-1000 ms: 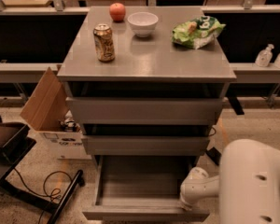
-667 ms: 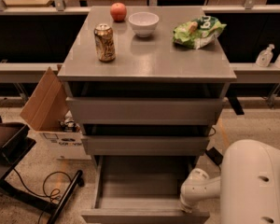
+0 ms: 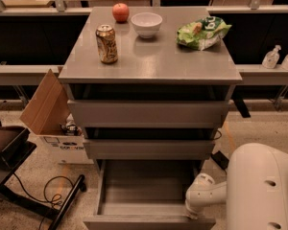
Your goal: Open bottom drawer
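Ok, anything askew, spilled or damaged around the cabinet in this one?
Nothing stands out. The bottom drawer is pulled out and sits square with the cabinet. The can and bowl stand upright on the cabinet top, with nothing spilled. The gripper is at the drawer's front right corner.

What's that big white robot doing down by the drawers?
It's working on the grey cabinet. The robot's arm reaches down low, and its gripper is at the front right corner of the bottom drawer. That drawer is pulled far out, so you can see its grey inside. On top of the cabinet sit a can, an apple, a white bowl and a green snack bag.
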### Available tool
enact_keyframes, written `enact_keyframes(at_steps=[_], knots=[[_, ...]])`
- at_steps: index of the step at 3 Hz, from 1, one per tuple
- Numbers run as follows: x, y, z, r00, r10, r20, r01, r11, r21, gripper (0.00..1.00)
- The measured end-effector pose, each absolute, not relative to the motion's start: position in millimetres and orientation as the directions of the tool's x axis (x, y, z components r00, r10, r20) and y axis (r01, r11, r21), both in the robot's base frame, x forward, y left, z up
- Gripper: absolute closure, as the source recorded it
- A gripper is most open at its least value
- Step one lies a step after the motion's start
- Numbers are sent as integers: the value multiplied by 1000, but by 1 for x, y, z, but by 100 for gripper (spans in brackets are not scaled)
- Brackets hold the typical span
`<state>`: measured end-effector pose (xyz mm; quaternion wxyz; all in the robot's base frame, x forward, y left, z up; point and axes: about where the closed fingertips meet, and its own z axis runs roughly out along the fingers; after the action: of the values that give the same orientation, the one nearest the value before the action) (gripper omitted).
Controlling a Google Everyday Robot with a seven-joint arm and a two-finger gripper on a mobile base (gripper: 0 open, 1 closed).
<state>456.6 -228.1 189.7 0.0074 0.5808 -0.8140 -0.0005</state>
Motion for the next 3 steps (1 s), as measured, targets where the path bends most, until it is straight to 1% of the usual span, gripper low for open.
enact_keyframes(at_steps=[1, 2, 3], knots=[[455, -228, 188, -325, -946, 12, -946, 325, 13, 20], [454, -228, 187, -325, -946, 13, -946, 325, 15, 0], [454, -228, 187, -325, -946, 13, -946, 325, 15, 0]])
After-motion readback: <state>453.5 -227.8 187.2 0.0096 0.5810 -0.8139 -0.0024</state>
